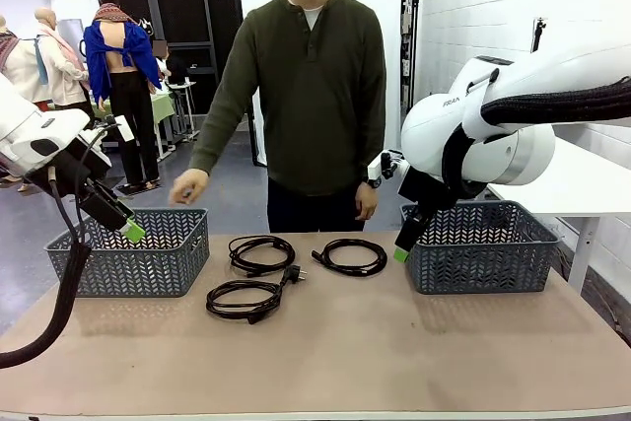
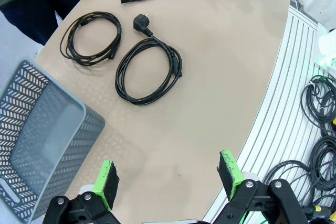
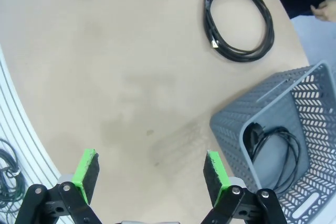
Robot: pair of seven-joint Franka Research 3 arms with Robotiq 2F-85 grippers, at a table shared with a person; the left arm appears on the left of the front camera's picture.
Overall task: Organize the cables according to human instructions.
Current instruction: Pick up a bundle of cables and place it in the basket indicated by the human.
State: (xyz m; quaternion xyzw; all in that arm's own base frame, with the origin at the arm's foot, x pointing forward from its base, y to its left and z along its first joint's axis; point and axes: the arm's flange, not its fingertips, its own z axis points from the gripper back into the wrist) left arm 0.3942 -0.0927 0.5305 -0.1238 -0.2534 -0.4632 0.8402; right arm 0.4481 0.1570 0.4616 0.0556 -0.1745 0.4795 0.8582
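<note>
Left gripper [image 2: 168,178]: fingers spread wide, empty, near left basket [image 1: 148,263]. On the table [image 1: 414,342] between 2 baskets, 3 coils: rear-left cable [image 1: 259,253], front cable [image 1: 242,299], rear-right cable [image 1: 350,257]. Fourth cable [image 3: 275,148] inside right basket [image 1: 483,263]. Right gripper [image 3: 151,176]: spread wide, empty.

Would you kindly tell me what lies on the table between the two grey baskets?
Three coiled black cables lie on the table between the left basket and the right basket, as the front view shows.

Tan table [image 1: 414,352] bearing three coiled black cables [image 2: 139,23] between a left grey basket [image 1: 138,255] and a right grey basket [image 1: 478,265]
</note>
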